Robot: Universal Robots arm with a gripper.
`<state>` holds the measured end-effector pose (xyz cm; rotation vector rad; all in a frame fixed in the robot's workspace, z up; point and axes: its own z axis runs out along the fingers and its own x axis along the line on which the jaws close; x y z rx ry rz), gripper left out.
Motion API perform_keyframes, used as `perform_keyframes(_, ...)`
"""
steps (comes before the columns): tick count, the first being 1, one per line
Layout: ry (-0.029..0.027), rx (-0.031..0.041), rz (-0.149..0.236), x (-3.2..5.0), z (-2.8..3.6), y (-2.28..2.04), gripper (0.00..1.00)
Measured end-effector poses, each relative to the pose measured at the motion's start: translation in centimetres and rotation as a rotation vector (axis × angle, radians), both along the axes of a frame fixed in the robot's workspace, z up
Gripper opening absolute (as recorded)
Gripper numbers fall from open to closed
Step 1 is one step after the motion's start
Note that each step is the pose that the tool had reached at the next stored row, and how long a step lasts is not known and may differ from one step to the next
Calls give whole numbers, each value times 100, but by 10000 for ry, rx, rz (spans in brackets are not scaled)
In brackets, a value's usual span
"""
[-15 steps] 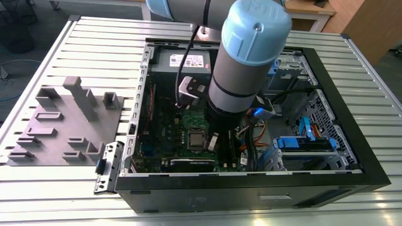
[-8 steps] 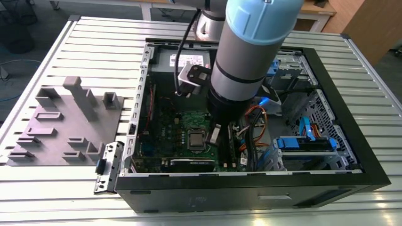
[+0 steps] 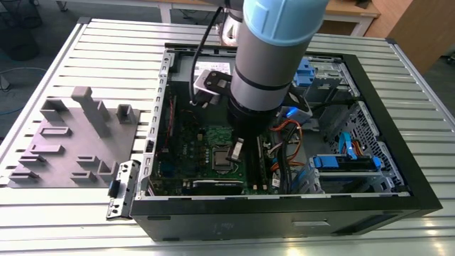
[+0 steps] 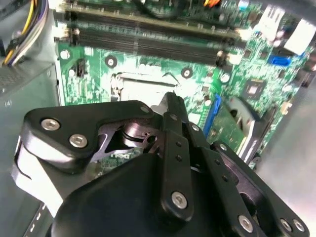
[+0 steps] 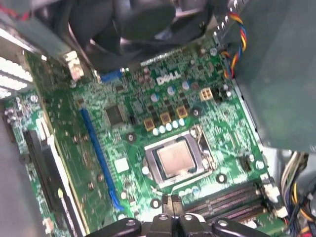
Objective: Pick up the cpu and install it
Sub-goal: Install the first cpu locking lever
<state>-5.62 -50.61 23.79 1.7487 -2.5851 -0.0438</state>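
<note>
An open black computer case (image 3: 398,192) lies on its side on a slatted metal table (image 3: 106,53), and the robot arm (image 3: 274,48) reaches down into it from above. To the exterior view's left of the case, a grey plastic tray (image 3: 71,144) with raised blocks rests on the table. Inside the case, a green motherboard (image 5: 197,113) covers the floor. The cpu (image 5: 174,158), a flat square with a shiny silver-grey top, sits inside the square socket (image 5: 148,163), framed by the socket's silver metal bracket. The gripper (image 5: 172,203) hangs just above the board, near the socket on the side toward the long dark memory slots (image 5: 232,197). Its two fingers appear pressed together with nothing between them, though the first wrist view catches just their tips. In the second wrist view, the gripper's black linkage (image 4: 168,163) blocks most of the socket behind it. Blue drive brackets (image 3: 344,162) line the case toward the exterior view's right.
</note>
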Motion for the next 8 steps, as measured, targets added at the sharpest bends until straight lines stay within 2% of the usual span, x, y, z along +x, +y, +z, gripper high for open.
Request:
perform_keyframes(1, -21, 0, -1, -15, -1, 2, 11)
perform_keyframes(8, -23, -1, -1, -18, 0, 2, 11)
